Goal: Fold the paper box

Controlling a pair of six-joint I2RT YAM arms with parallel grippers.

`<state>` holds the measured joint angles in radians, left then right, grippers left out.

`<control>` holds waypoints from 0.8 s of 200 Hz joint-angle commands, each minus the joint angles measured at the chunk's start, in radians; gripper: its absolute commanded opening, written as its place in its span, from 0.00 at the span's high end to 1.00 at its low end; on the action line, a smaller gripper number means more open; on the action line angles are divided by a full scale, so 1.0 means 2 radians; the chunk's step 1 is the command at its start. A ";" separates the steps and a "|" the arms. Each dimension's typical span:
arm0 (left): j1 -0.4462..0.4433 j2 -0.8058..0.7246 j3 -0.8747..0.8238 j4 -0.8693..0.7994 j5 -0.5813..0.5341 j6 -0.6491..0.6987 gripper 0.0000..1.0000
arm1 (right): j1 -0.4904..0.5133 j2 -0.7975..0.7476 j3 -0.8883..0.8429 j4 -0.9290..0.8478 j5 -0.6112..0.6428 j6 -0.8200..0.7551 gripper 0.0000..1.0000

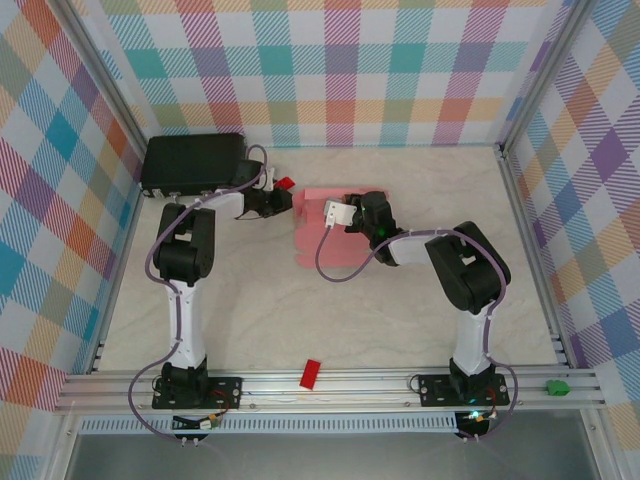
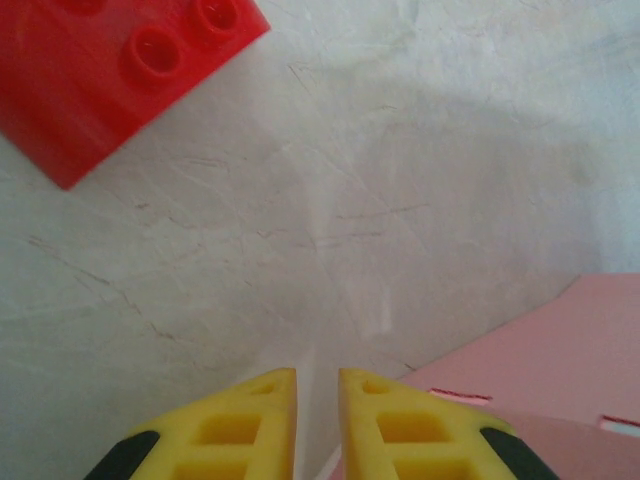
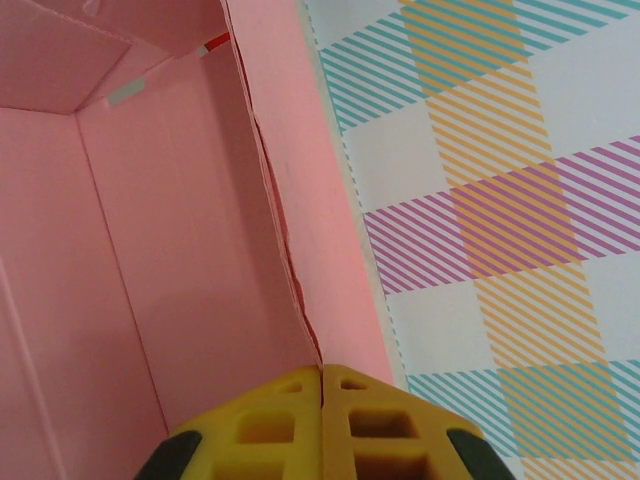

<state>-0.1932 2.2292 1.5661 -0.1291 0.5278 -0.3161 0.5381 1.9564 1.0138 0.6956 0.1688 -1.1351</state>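
Right gripper (image 3: 322, 385) fingers pressed together, clamped on an upright wall of the paper box (image 1: 310, 215) — box sits mid-table (image 1: 300, 320), toward the back. Left gripper (image 2: 318, 375) hovers just beside the box's left edge, fingers a narrow gap apart — red block (image 2: 90, 70) nearby.

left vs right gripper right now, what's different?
The left gripper shows a narrow gap between its fingers; the right gripper is shut tight. The left hangs over bare table with a red block ahead; the right appears to pinch a wall of the paper box. Both have yellow fingers.
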 commanded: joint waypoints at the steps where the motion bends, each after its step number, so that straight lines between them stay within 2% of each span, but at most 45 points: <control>1: 0.001 -0.035 -0.007 0.006 0.032 0.011 0.81 | 0.005 0.016 0.009 -0.019 0.001 -0.001 0.96; 84: 0.001 -0.064 -0.029 0.018 0.052 0.003 0.80 | 0.005 0.017 0.009 -0.019 0.005 -0.002 0.96; 160: 0.001 -0.063 -0.041 0.041 0.116 -0.026 0.80 | 0.006 0.020 0.012 -0.022 0.011 0.001 0.96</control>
<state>-0.1928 2.1437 1.4990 -0.0830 0.6781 -0.3389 0.5385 1.9648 1.0222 0.6956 0.1802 -1.1385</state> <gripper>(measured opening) 0.202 0.063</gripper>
